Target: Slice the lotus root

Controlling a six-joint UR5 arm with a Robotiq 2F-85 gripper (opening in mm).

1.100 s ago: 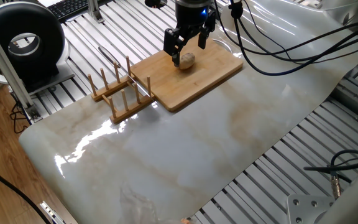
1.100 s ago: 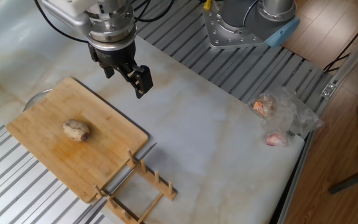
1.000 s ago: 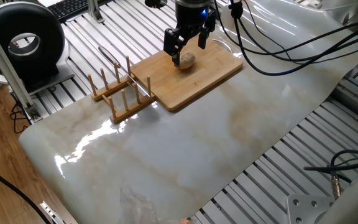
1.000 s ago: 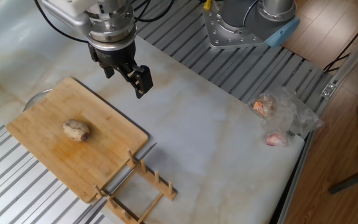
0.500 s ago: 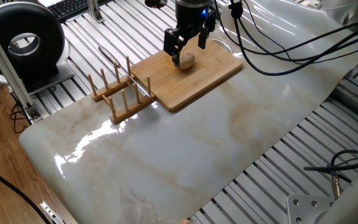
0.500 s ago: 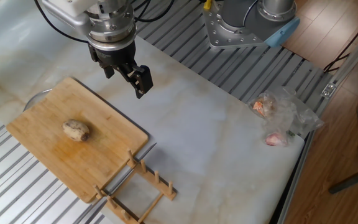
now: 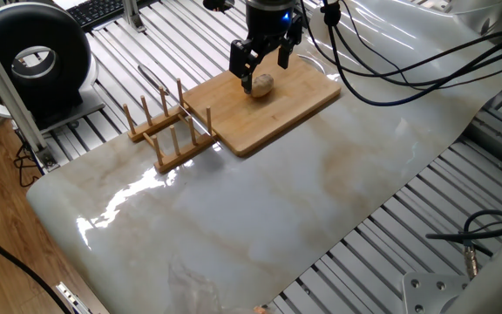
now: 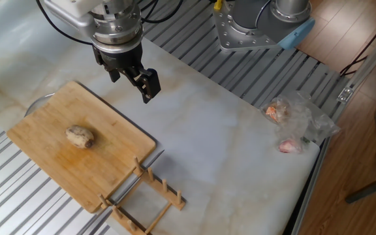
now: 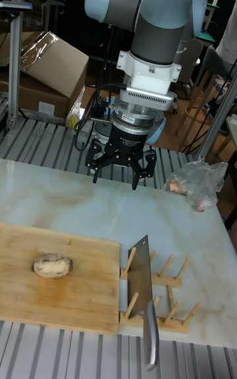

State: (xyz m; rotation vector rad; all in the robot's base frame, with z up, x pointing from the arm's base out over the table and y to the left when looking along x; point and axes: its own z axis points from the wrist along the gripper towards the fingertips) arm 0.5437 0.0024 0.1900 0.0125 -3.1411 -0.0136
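Observation:
The lotus root (image 7: 262, 84) (image 8: 79, 136) (image 9: 52, 265), a small tan lump, lies on the bamboo cutting board (image 7: 295, 105) (image 8: 44, 124) (image 9: 79, 300). My gripper (image 7: 264, 71) (image 8: 130, 85) (image 9: 116, 175) hangs open and empty above the marble just past the board's edge, apart from the root. In the one fixed view it only overlaps the root by perspective. A cleaver (image 9: 141, 274) stands in the wooden rack (image 7: 168, 126) (image 8: 149, 202) (image 9: 164, 300) beside the board, handle toward the table's edge.
A crumpled plastic bag (image 8: 292, 121) (image 9: 197, 185) with pinkish items lies at one table corner. The arm's base (image 8: 260, 23) stands at the table's side with cables (image 7: 390, 61) hanging near it. A black round device (image 7: 33, 61) sits off the table.

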